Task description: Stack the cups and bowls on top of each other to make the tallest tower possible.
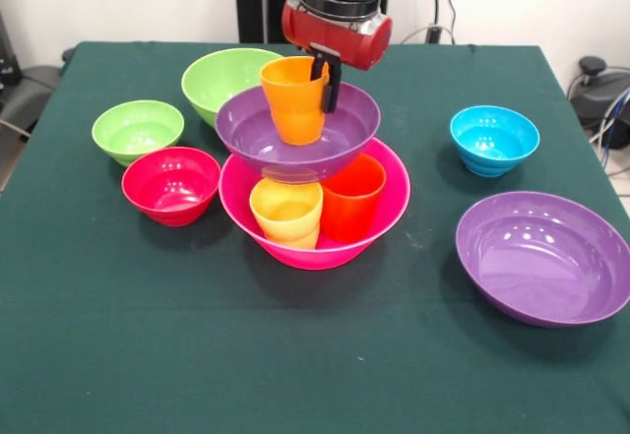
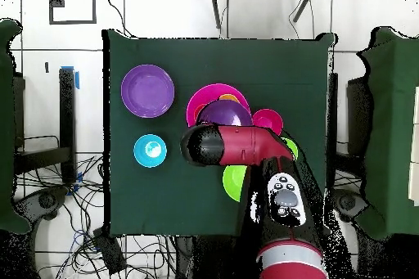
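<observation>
The tower stands mid-table: the hot-pink bowl (image 1: 384,219) holds the yellow-orange cup (image 1: 285,213) and the red-orange cup (image 1: 351,196), and a purple bowl (image 1: 345,131) rests on them. The orange cup (image 1: 293,99) stands upright inside that purple bowl. My gripper (image 1: 325,75) comes down from above and is shut on the orange cup's right rim. In the overhead view the arm (image 2: 245,145) covers the gripper and part of the tower's purple bowl (image 2: 225,112). The green cup is not in view.
Loose bowls ring the tower: the medium light-green (image 1: 221,78) behind it, the small light-green (image 1: 138,129) and the red (image 1: 171,184) to the left, the blue (image 1: 494,139) and the second purple (image 1: 543,255) to the right.
</observation>
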